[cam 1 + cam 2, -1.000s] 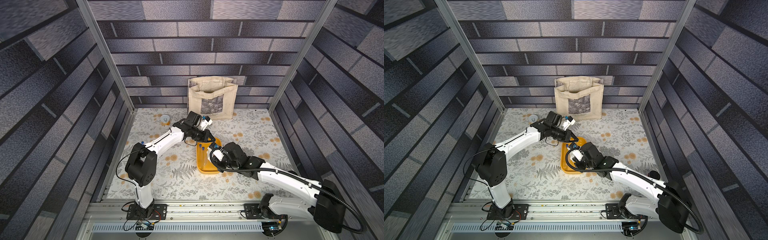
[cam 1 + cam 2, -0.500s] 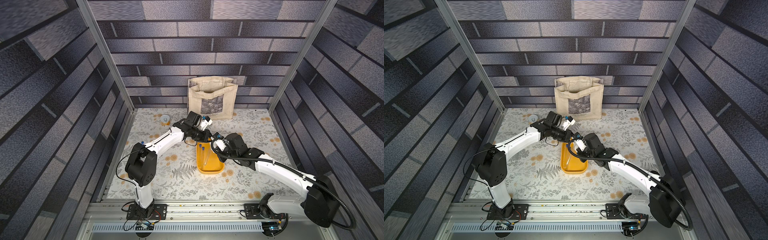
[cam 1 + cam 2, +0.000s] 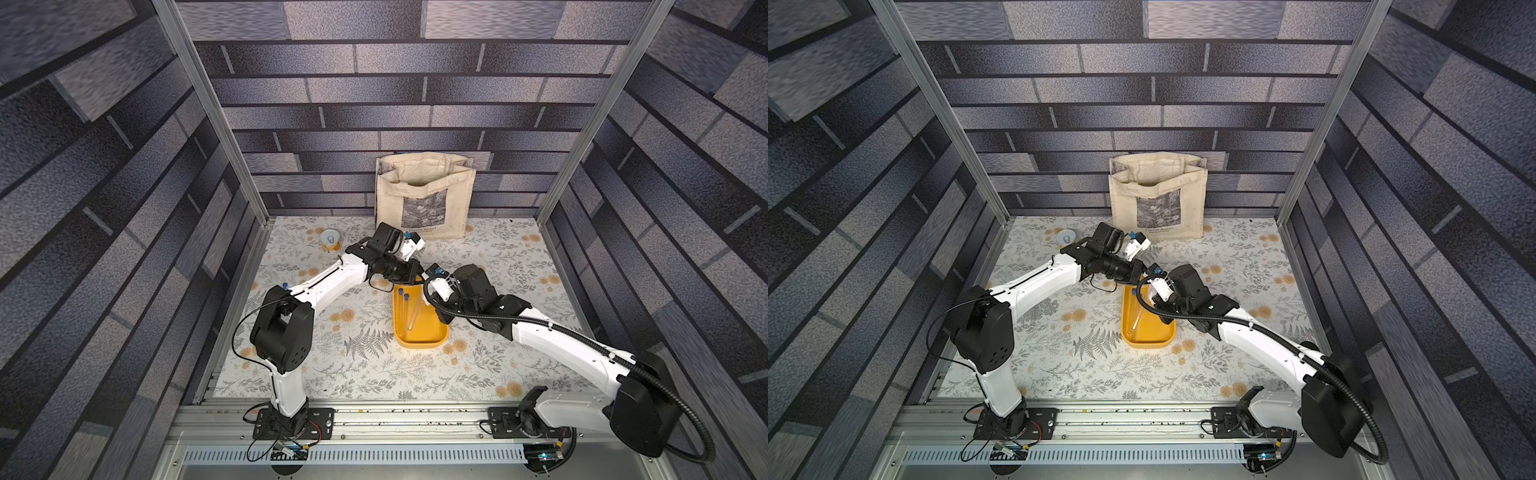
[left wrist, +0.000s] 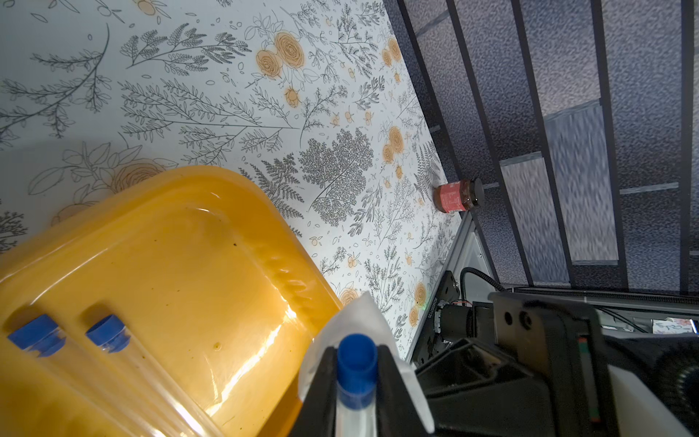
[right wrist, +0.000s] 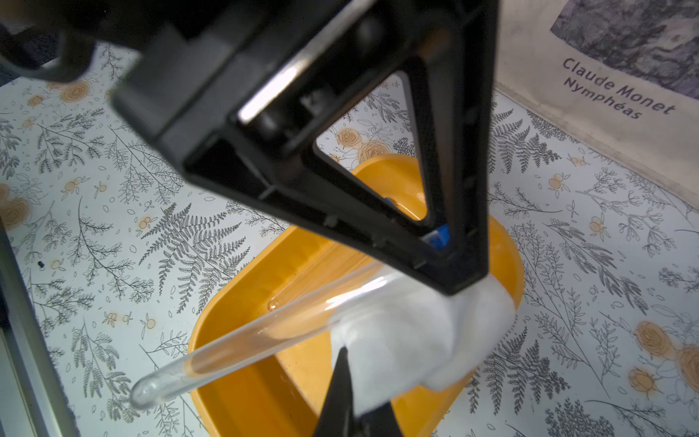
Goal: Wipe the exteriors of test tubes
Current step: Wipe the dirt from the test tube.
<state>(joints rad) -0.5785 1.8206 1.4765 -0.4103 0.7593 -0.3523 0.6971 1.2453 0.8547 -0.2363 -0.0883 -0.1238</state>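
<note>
So three test tubes (image 4: 109, 335) in all: two lie in the one yellow tray (image 4: 189, 265), and the third tube (image 5: 242, 340) is pinched by the left fingers (image 4: 321, 397) above it. Meanwhile the right fingers (image 5: 338, 408) squeeze the single white cloth (image 5: 408, 333), which looks wrapped around that tube.

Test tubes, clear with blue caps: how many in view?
3. One clear blue-capped test tube and a second test tube lie in the yellow plastic tray; the third test tube is clamped in the left gripper, white cloth around it. Arms may hide more.
</note>
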